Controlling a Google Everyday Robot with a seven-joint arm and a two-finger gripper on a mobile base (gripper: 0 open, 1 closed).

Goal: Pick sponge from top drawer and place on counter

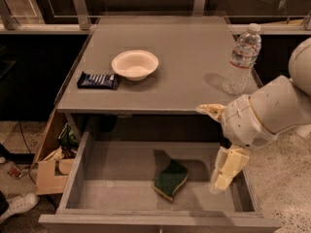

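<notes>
The sponge (171,179), dark green on top with a yellow edge, lies on the floor of the open top drawer (77,176), right of its middle. My gripper (216,142) hangs over the drawer's right part, just right of the sponge and apart from it. It is open and empty: one pale finger (210,110) points left at the height of the counter's front edge, the other (227,170) reaches down into the drawer. The grey counter (184,67) lies above and behind the drawer.
On the counter stand a white bowl (135,64), a dark blue snack wrapper (97,80) at the left and a clear water bottle (241,59) at the right. Cardboard boxes (51,166) sit on the floor left of the drawer. A rail runs behind the counter.
</notes>
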